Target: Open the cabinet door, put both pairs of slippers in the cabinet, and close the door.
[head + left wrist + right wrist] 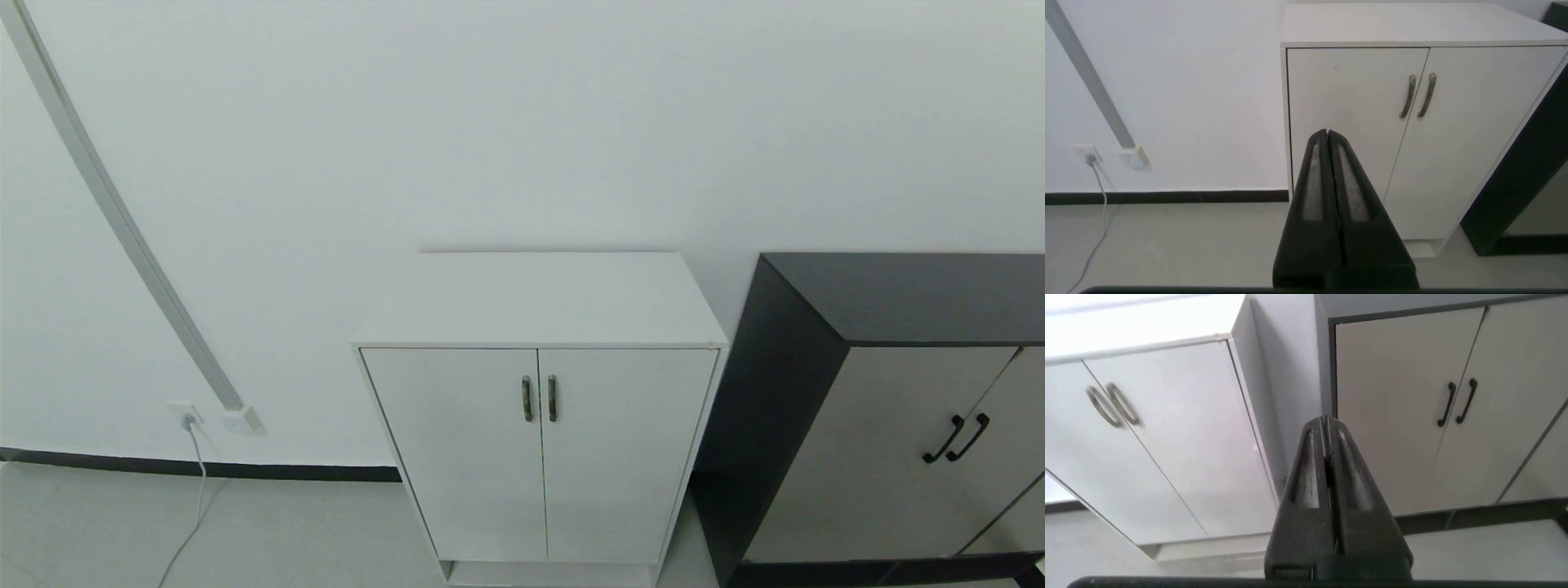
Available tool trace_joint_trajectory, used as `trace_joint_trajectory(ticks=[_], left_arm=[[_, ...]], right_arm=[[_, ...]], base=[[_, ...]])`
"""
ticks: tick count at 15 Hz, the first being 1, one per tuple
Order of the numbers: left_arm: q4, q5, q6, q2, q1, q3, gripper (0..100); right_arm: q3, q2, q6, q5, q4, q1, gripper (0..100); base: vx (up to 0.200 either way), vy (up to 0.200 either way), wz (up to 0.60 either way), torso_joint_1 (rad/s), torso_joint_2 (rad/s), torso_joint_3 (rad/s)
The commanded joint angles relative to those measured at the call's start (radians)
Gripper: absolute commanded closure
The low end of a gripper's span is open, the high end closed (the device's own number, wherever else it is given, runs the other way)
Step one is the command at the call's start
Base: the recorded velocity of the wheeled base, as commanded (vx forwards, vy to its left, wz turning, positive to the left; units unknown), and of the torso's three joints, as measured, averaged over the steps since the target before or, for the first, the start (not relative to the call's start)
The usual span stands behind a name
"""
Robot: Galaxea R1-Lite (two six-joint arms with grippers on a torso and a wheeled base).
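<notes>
Left gripper (1328, 135) was seen closed, fingers pressed together, nothing held. Right gripper (1328, 423) was likewise closed and empty. White cabinet (539, 457) was found straight ahead of the left gripper, well apart from its tips. Both its doors were shut, with the two handles (526, 398) upright, side by side at the door seam. Ahead of the right gripper, the gap between the white cabinet and a dark cabinet (775, 392) was seen: white one to its left, dark one to its right, grey doors also shut. Wall socket (187, 418) with a plugged cable (198, 482) was noted further left of the left gripper, below a slanted wall conduit (114, 212). Both cabinets were set against the wall
</notes>
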Motion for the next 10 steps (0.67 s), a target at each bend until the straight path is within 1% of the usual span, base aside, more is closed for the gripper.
trace_joint_trajectory(ticks=[1,10], left_arm=[[0.0,0.001,0.0,0.001,0.0,0.0,100],[0.0,0.001,0.0,0.001,0.0,0.0,100]], right_arm=[[0.0,-0.004,0.0,-0.001,0.0,0.0,100],[0.0,-0.004,-0.006,0.004,0.001,0.0,100]], base=[[0.0,0.0,0.0,0.0,0.0,0.0],[0.0,0.0,0.0,0.0,0.0,0.0]])
